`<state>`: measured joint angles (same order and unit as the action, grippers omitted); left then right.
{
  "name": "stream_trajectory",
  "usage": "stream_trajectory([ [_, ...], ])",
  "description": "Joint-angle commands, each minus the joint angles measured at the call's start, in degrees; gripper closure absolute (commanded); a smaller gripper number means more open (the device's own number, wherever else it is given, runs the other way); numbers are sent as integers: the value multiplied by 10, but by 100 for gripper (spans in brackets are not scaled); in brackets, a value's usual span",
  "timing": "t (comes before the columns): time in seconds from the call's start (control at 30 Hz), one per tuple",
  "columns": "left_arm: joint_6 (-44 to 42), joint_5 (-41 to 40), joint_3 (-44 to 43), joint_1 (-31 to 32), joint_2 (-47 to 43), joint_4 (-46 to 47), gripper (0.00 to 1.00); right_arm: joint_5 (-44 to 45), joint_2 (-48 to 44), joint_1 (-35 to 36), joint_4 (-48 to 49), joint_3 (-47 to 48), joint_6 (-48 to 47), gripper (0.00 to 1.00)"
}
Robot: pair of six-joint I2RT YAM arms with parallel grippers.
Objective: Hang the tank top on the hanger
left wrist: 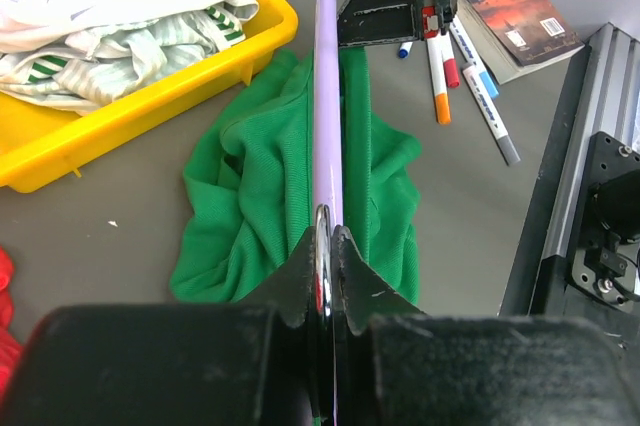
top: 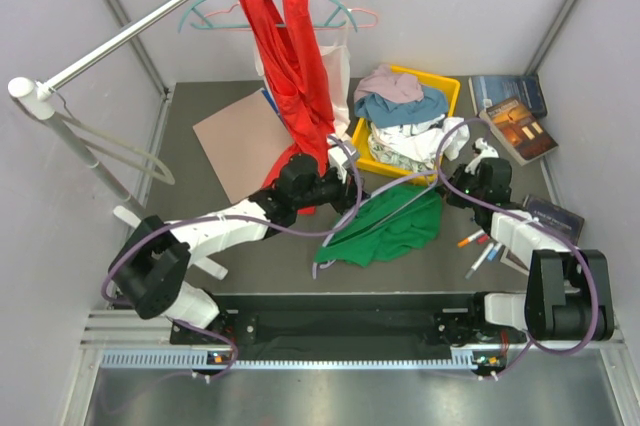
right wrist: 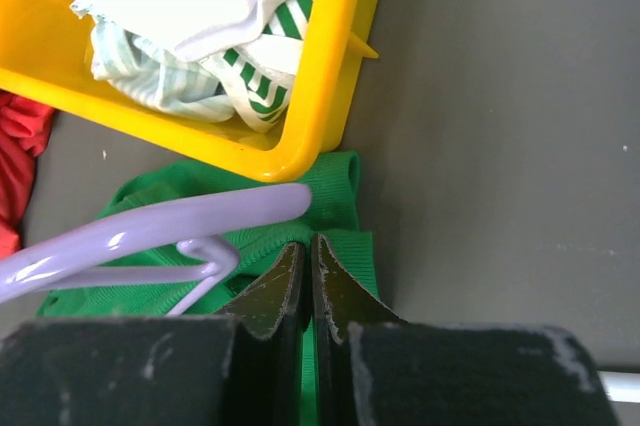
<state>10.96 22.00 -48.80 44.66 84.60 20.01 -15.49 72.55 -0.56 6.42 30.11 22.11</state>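
Threading seems barely begun: left gripper [left wrist: 325, 238] clamps hanger [left wrist: 326, 96] above tank top [left wrist: 240, 206], right gripper [right wrist: 308, 251] pinches its edge at two o'clock.

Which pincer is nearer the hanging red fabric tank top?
Left. The left pincer is just beside the red fabric tank top's lower end; the right pincer sits farther right, past the yellow plastic tray's near corner.
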Motion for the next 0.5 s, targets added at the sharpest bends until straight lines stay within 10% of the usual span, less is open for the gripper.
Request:
stream_trajectory([
  [0.0,-9,-4,25,12,-19,-25,100,51,-3,-16,21,28,-10,100],
  [0.47,-23,-9,47,31,-36,-20,100,25,36,-96,10,79,-20,100],
])
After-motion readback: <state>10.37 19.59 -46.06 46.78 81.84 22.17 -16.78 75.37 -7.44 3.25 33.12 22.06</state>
